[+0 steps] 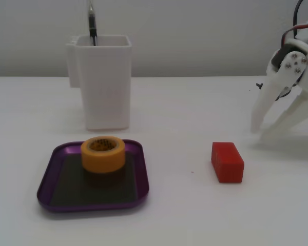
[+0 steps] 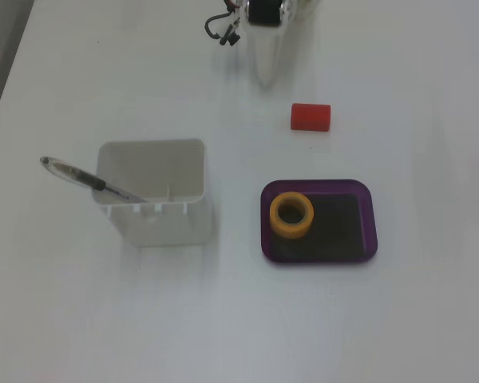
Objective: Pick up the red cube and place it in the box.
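Observation:
The red cube (image 1: 227,162) lies on the white table, to the right of the box in a fixed view; it also shows in another fixed view (image 2: 310,116), above the box. The box (image 1: 50,177) is a shallow purple tray with a dark floor (image 2: 359,236). A yellow tape roll (image 1: 103,154) stands inside it. My white gripper (image 1: 261,134) points down at the table, behind and to the right of the cube and clear of it. Its fingers stand a little apart and hold nothing. From above it shows at the top edge (image 2: 267,73).
A tall white plastic container (image 1: 103,84) stands behind the box, with a pen (image 2: 88,180) leaning in it. The roll (image 2: 292,215) fills the left part of the tray floor as seen from above. Wires (image 2: 221,28) hang by the arm.

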Action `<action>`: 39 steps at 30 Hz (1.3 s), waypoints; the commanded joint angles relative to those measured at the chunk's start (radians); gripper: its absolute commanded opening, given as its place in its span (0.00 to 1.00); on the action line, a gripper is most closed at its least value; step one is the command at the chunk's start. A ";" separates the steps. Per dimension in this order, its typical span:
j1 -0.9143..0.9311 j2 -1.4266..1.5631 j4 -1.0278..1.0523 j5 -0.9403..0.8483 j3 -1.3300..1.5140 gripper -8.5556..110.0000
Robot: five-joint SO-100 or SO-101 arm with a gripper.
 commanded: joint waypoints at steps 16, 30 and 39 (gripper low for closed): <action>-0.006 0.089 -0.002 0.003 0.009 0.08; -0.002 0.089 -0.032 -0.006 0.009 0.08; 0.002 0.086 -0.121 -0.009 -0.060 0.08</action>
